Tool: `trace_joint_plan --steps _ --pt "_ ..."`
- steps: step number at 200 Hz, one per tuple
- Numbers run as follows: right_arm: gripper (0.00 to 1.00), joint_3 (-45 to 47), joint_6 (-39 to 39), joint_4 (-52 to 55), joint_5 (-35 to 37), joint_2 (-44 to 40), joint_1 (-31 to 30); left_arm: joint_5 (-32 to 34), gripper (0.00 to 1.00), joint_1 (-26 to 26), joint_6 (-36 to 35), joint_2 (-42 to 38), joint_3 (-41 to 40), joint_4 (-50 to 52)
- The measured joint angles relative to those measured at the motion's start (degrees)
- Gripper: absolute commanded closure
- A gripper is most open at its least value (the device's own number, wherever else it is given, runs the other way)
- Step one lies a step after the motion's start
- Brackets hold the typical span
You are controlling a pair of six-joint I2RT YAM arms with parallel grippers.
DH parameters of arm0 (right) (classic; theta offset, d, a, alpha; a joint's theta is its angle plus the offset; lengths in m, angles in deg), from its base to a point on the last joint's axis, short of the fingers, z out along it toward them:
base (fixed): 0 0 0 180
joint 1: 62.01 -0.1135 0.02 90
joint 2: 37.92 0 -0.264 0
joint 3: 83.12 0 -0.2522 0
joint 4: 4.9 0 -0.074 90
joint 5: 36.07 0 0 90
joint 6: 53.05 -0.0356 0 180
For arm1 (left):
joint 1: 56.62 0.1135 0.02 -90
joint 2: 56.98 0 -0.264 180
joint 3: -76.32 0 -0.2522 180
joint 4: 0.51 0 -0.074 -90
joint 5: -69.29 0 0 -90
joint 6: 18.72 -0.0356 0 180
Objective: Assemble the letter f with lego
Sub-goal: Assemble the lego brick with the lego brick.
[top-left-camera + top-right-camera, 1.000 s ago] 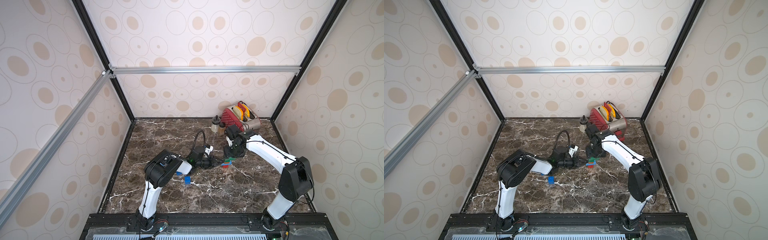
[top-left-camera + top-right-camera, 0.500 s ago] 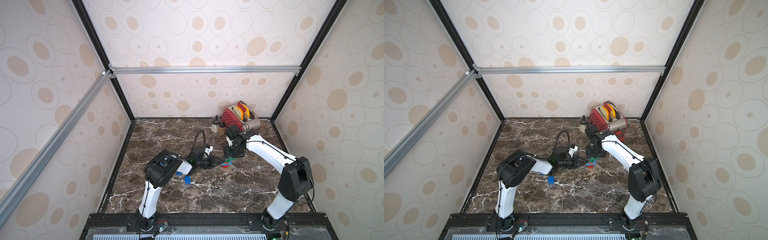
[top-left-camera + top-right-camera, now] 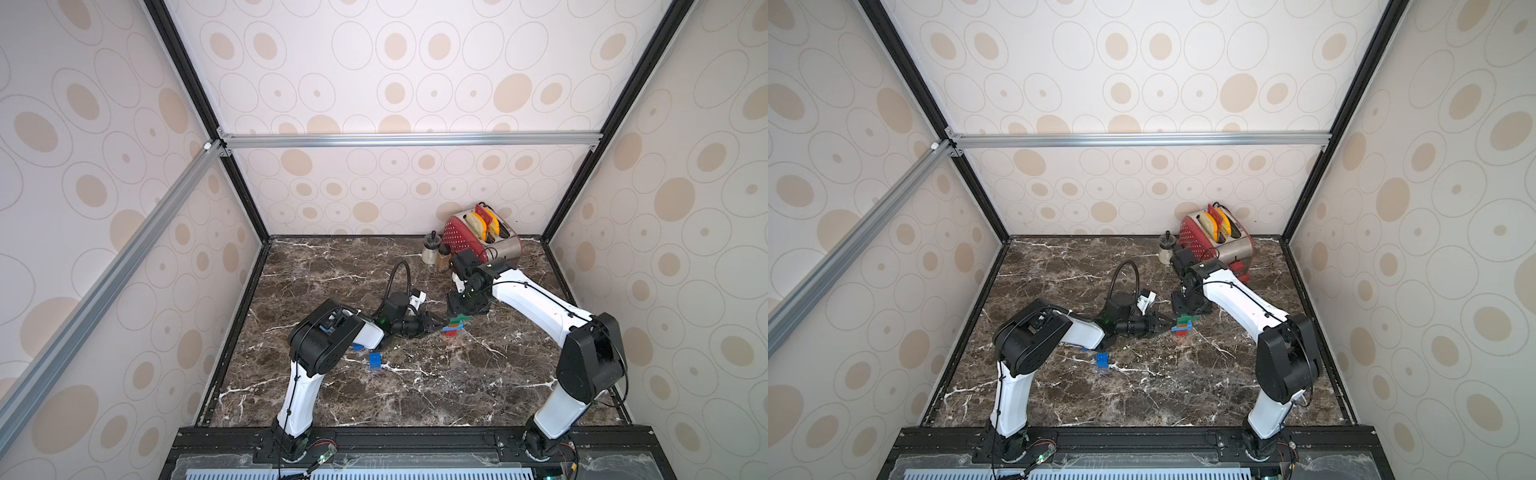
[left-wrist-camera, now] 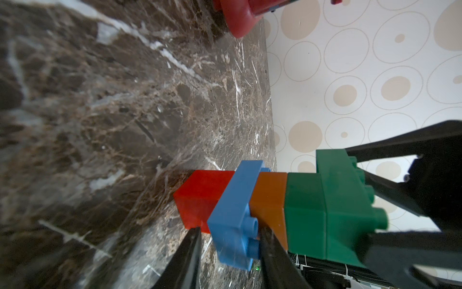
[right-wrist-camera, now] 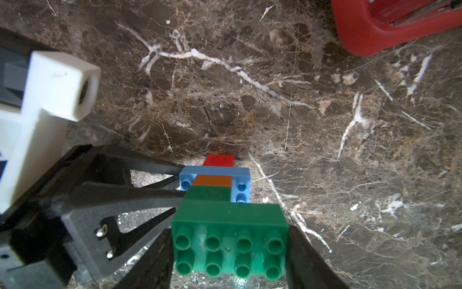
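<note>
A loose blue brick [image 3: 375, 360] lies flat on the tabletop [image 3: 415, 395] beside the left arm, apparently a spare awaiting its turn. Further right, the left pincer [image 4: 231, 234] reaches in low and sideways. Its fingers are slightly spread around the jutting end of the blue oblong [image 4: 235, 212]; a sliver of gap shows at one finger, so it seems to steady rather than clamp. The lego tower [image 3: 456, 324] stands upright mid-tabletop. From above, the right pincer [image 5: 230, 250] pinches the dark green brick [image 5: 230, 220] by its short ends, probably seating it as the F's top bar. A red toaster [image 3: 478, 237] sits behind. No writing is legible.
</note>
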Motion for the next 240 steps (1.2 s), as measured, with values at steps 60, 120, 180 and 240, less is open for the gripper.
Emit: trace_joint_plan --steps 60,120,180,240 --pt "0.34 -0.3 0.3 0.2 0.0 0.3 0.0 0.1 0.58 0.0 0.0 0.0 0.0 0.2" --pt "0.29 -0.3 0.8 0.2 0.0 0.3 0.0 0.2 0.51 0.0 -0.1 0.0 0.0 0.7" --pt "0.28 -1.0 1.7 0.8 0.2 0.6 0.0 0.7 0.41 0.0 -0.6 -0.2 0.0 2.2" --pt "0.26 -1.5 2.1 0.7 0.0 1.3 0.1 0.8 0.37 0.3 -0.9 -0.5 0.0 3.1"
